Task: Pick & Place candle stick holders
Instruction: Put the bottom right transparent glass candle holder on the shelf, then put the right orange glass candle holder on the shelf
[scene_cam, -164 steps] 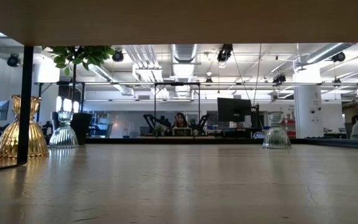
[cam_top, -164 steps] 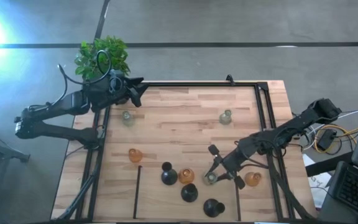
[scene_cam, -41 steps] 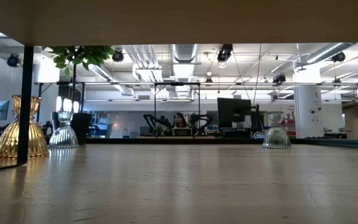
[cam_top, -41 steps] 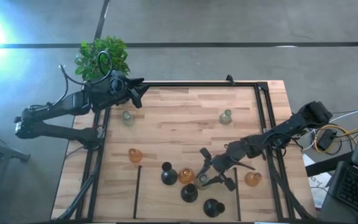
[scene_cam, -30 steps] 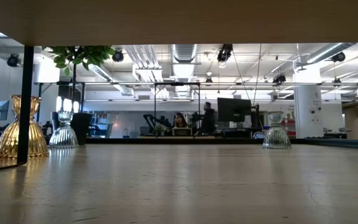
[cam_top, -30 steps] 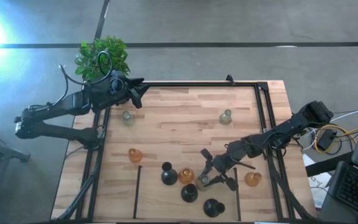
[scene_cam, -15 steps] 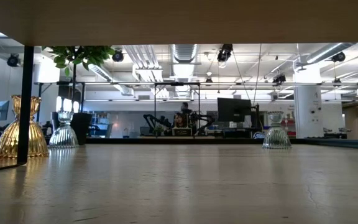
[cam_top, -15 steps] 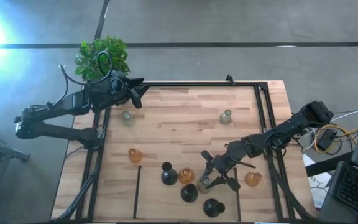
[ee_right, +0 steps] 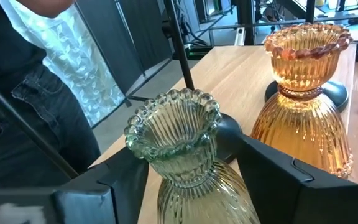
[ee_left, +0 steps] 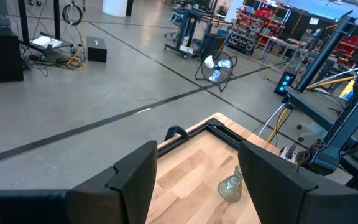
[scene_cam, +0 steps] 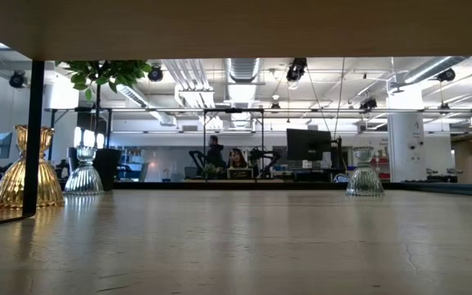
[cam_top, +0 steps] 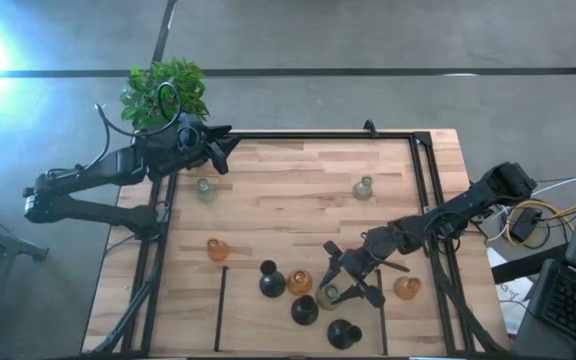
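Note:
My right gripper (cam_top: 342,283) is near the table's front, open around a pale green ribbed holder (cam_top: 328,295). That holder stands in the lower middle of the right wrist view (ee_right: 176,134). Close beside it stand an amber holder (cam_top: 299,283) (ee_right: 303,93) and black holders (cam_top: 305,309) (cam_top: 271,281) (cam_top: 344,333). More amber holders (cam_top: 217,250) (cam_top: 406,289) and pale green ones (cam_top: 205,188) (cam_top: 363,188) stand upright on their bases on the wood. My left gripper (cam_top: 223,140) is open and empty over the table's far left corner. My right gripper has one finger (ee_right: 114,186) on each side of the pale green holder's ribbed bulb (ee_right: 166,193), just below the neck. The fingers come slanting from the table's far right. The holder stands upright; whether its base is on the table I cannot tell.
A potted green plant (cam_top: 165,92) stands off the far left corner. A black frame (cam_top: 423,180) runs round the table, with short black bars (cam_top: 220,300) (cam_top: 382,315) near the front. A person in dark trousers (ee_right: 36,99) stands past the table's near edge.
My right gripper has moved down and opened wider; my left has not visibly moved. In the low view, a person far back in the room has walked toward the picture's left.

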`<act>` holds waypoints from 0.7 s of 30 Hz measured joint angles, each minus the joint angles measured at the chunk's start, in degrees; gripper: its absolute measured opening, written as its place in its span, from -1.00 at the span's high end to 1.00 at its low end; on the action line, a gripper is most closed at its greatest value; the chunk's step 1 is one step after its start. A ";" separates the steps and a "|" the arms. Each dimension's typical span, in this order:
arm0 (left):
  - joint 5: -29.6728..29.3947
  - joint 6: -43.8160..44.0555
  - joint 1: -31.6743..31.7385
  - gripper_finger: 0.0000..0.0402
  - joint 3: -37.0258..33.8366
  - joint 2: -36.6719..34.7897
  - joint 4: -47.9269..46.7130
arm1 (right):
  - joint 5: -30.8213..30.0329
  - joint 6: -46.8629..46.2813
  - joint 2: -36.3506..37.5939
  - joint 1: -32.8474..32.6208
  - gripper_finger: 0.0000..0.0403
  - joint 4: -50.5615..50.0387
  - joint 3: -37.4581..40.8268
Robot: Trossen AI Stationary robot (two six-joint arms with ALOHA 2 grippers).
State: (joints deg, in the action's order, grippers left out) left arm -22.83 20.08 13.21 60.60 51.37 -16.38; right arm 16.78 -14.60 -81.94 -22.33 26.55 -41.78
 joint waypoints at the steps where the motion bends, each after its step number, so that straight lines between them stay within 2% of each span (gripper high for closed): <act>1: 0.00 0.00 0.00 -0.14 0.00 0.00 0.00 | 0.00 0.02 0.08 0.00 -0.15 0.02 0.00; 9: -0.07 -0.96 0.01 -0.14 0.00 0.00 0.04 | 0.02 0.24 4.42 0.00 -0.17 -7.58 0.02; 18: -0.17 -0.98 0.02 -0.14 0.00 0.00 0.04 | -2.18 1.68 14.59 0.24 -0.16 -23.20 0.00; 21: -0.17 -0.98 0.02 -0.14 0.00 0.00 0.03 | -3.65 -0.85 19.22 0.39 -0.13 -29.31 0.00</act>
State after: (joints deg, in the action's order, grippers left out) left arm -23.00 19.09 13.23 60.60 51.37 -16.35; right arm 13.13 -15.45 -62.72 -21.94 -2.76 -41.78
